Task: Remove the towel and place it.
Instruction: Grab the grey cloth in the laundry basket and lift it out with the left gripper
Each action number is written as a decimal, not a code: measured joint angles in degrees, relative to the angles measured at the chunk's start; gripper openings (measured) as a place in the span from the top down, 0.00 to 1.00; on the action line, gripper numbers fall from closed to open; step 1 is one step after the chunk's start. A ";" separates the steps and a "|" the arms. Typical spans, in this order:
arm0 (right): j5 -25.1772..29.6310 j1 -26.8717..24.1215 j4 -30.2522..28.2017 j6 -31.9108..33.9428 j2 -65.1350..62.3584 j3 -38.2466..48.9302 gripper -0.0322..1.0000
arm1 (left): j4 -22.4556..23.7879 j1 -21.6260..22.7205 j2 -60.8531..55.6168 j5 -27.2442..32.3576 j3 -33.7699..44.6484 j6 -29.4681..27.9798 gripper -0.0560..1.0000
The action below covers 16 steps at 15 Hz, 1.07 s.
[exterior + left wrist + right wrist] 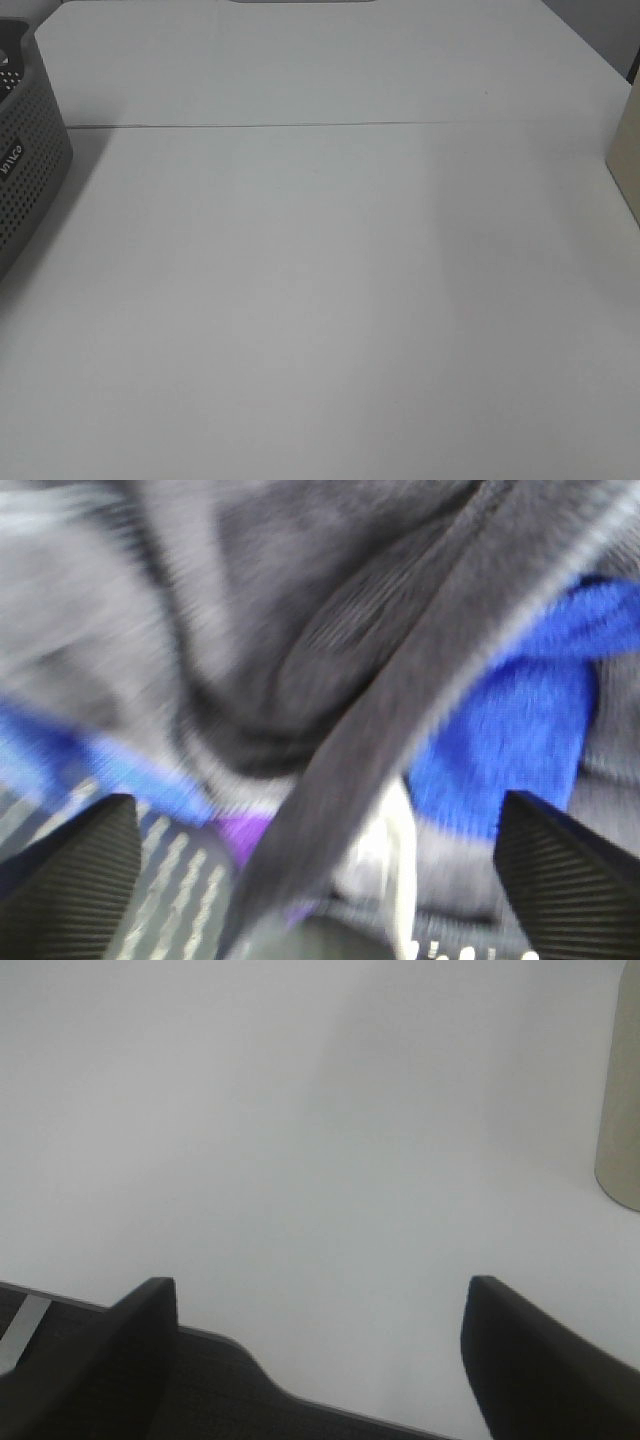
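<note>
1. Got a plain white table (330, 300) filling the high view, with a thin seam running left to right across the far part.
2. Parked at the left edge, only partly in frame: a grey basket (30, 170) full of little holes. Cut off at the right edge: a beige thing (628, 150), too cropped to identify.
3. Seeing the towel (300, 630) only through the left wrist camera. Medium grey terry, bunched into soft folds, with a flat hemmed band crossing slantwise right up close to the lens. Pretty blurry though.
4. Tucked against it: a bright blue cloth (520, 730), plus a purple scrap (245, 835) and a white bit (390, 850). Can't make out what those last two are.
5. Peeking out under the pile: slotted grey plastic (190, 880). Can't say for sure from this shot alone whether the pile sits in the basket.
6. Reading the left gripper (315, 810) as spread wide, one of the fingers (80, 870) on each side of the towel's band, clamping nothing. Can't tell whether touching the cloth or just above it.
7. Same deal for the right gripper (320, 1285): spread wide over bare table, holding nothing, with the beige thing (622, 1110) off to one side.
</note>
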 joint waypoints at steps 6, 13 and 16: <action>0.00 0.00 0.00 0.00 0.00 0.00 0.23 | -0.57 0.00 0.29 0.00 0.00 -3.61 0.82; 0.00 0.00 0.00 0.00 0.00 0.00 0.23 | -1.66 0.00 0.11 0.00 0.00 -7.79 0.95; 0.00 0.00 0.00 0.00 0.00 0.00 0.23 | -1.66 -0.52 -6.47 0.00 0.00 -12.95 0.95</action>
